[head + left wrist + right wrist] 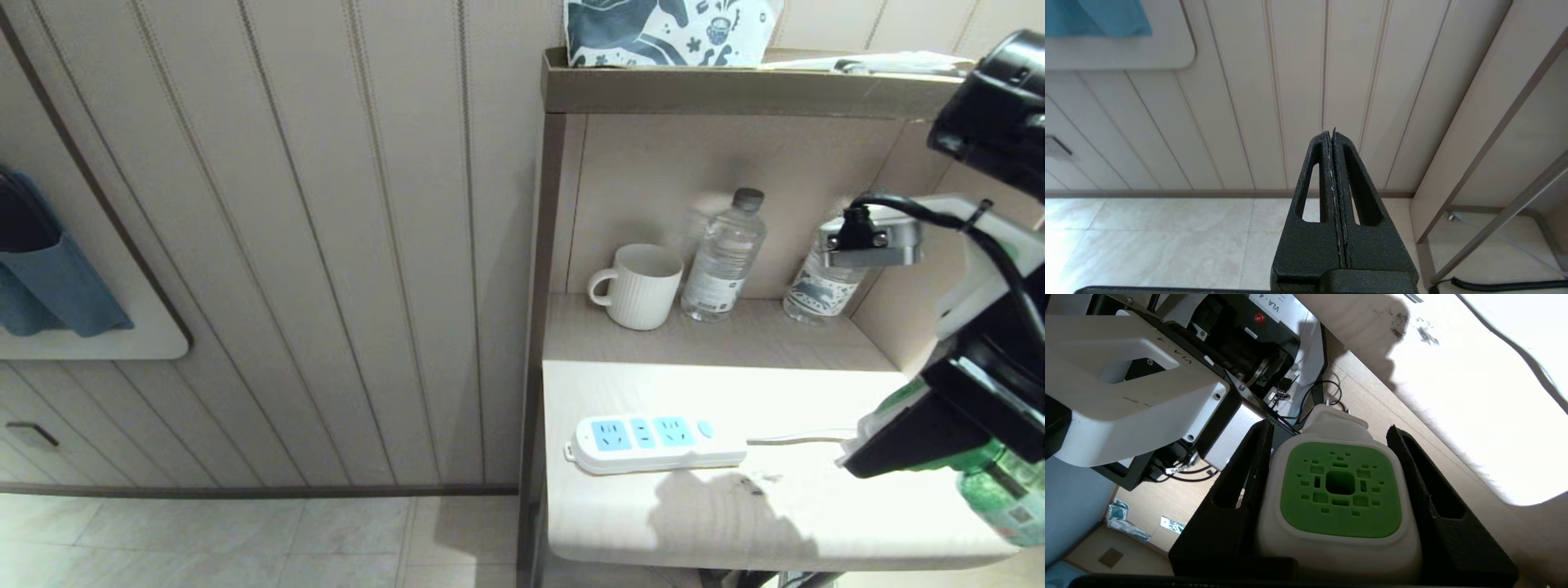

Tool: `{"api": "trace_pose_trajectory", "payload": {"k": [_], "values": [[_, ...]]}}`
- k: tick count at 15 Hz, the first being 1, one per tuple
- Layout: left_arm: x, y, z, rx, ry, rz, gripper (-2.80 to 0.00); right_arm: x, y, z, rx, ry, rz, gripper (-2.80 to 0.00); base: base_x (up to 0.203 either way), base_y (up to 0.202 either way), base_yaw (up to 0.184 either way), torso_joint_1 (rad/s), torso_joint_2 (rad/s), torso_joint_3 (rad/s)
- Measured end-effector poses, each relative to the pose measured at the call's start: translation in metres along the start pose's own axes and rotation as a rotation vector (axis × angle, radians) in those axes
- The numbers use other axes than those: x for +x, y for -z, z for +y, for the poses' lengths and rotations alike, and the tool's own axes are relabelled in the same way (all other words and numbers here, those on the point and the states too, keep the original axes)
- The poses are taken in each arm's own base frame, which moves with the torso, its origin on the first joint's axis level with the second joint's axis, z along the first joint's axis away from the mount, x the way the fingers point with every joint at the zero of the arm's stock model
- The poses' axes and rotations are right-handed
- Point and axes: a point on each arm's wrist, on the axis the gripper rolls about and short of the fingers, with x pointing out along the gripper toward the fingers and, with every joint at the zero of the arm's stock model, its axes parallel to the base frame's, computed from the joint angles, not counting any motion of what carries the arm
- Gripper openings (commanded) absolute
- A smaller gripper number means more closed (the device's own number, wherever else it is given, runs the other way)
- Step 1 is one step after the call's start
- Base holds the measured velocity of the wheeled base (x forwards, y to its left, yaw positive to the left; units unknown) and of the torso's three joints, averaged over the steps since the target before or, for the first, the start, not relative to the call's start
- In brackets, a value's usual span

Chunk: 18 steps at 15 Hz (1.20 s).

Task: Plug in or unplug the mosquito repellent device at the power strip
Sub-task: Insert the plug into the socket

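Power strip (649,443), long, white and rectangular with three light-blue socket faces, lies lengthwise across the pale wooden ledge (816,523), well to the left of the right gripper (906,433). That gripper's black jaws clamp the small green-and-white mosquito repellent device (1339,498) off the ledge's right end; the left gripper (1333,134) hangs pressed together, far off.

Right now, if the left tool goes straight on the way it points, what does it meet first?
Probably the panelled wall just above the baseboard. The shut left tool has that wall before it, though depth is unclear.
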Motion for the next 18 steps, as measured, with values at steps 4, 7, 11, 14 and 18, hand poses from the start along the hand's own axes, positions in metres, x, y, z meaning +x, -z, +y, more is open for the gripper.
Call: {"api": "trace_pose_trajectory", "payload": {"k": [4, 7, 11, 14, 18], "values": [[0.000, 0.000, 0.000, 0.000, 0.000, 0.000, -2.80, 0.001, -0.001, 0.000, 0.000, -0.001, 0.003, -2.80, 0.000, 0.000, 0.000, 0.230, -0.51, -0.282], [0.000, 0.000, 0.000, 0.000, 0.000, 0.000, -2.80, 0.007, -0.004, -0.001, 0.003, 0.002, 0.024, -2.80, 0.000, 0.000, 0.000, 0.242, -0.54, -0.295], [0.000, 0.000, 0.000, 0.000, 0.000, 0.000, -2.80, 0.016, -0.012, -0.004, 0.008, 0.003, 0.054, -2.80, 0.000, 0.000, 0.000, 0.264, -0.57, -0.303], [0.000, 0.000, 0.000, 0.001, 0.000, 0.000, -2.80, 0.022, -0.016, -0.004, 0.007, 0.000, 0.072, -2.80, 0.000, 0.000, 0.000, 0.254, -0.55, -0.283], [0.000, 0.000, 0.000, 0.001, 0.000, 0.000, -2.80, 0.039, -0.022, -0.003, -0.002, -0.016, 0.135, -2.80, 0.000, 0.000, 0.000, 0.044, -0.09, -0.045]]}}
